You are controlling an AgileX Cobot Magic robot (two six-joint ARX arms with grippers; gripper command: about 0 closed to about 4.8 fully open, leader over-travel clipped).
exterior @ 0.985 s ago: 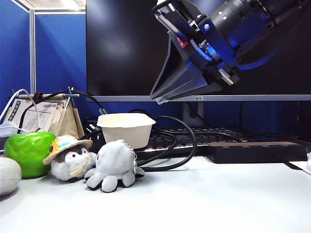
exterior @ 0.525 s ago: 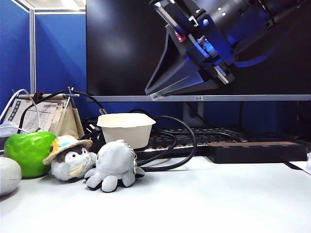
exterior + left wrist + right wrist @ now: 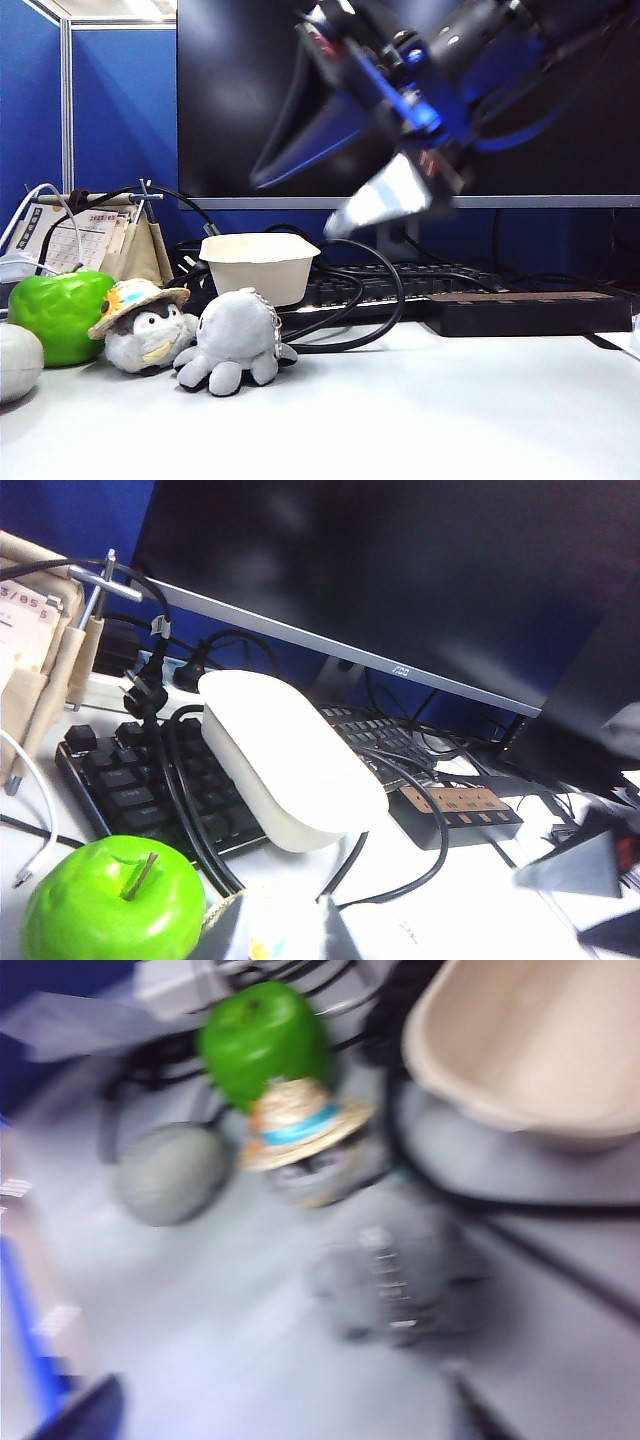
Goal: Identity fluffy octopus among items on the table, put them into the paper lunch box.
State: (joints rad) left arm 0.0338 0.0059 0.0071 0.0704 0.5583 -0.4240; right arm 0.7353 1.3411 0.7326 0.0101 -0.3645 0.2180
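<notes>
My right gripper (image 3: 335,190), jaws spread, empty, hangs above-right of the fluffy octopus (image 3: 235,340); left gripper slightly open, fingertips in its wrist view.

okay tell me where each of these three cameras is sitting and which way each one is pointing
Exterior view: low at table height, facing the monitor; shows the fluffy octopus, paper lunch box and blurred right gripper overhead.
Left wrist view: raised, looking over the green apple at the lunch box; left gripper's fingertips show at the bottom edge.
Right wrist view: aimed down at the octopus; both blurred dark gripper fingers show at the bottom corners, spread apart.
All three share the lunch box and apple.
</notes>
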